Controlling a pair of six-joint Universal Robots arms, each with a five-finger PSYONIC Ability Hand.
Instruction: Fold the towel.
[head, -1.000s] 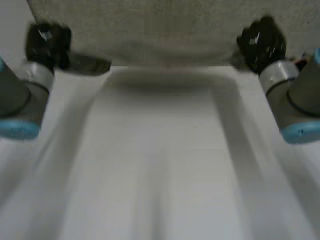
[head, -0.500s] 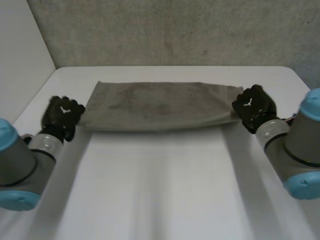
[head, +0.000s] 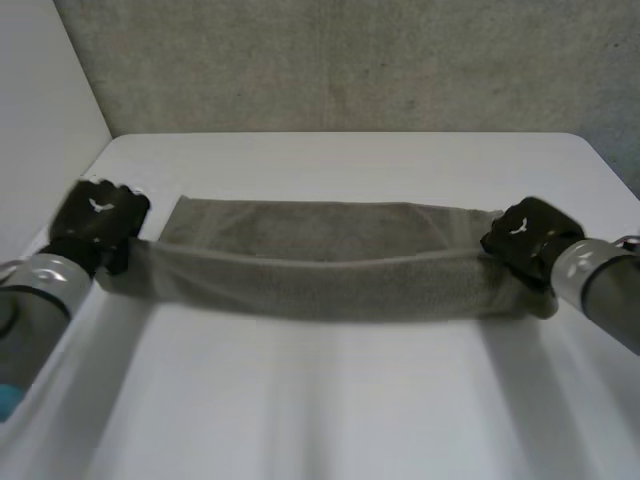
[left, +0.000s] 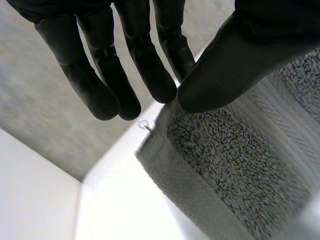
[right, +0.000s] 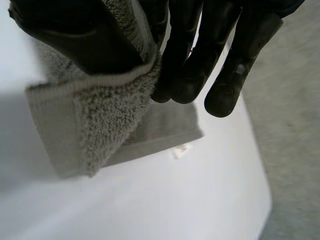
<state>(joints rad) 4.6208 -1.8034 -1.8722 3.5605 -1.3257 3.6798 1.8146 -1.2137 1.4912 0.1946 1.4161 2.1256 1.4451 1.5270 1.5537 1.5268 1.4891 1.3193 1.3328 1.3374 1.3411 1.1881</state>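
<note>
Left hand (left: 240, 55), right hand (right: 200, 50) pinch the nubby grey towel (head: 330, 275) (folded band).

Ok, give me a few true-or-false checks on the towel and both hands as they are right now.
1. The left hand pinches one end of the towel. True.
2. The right hand is open and off the towel. False: it pinches the other end between thumb and fingers.
3. The towel lies crumpled in a heap mid-table. False: it stretches as a long band between the hands.
4. The towel is grey, the table white. True.
</note>
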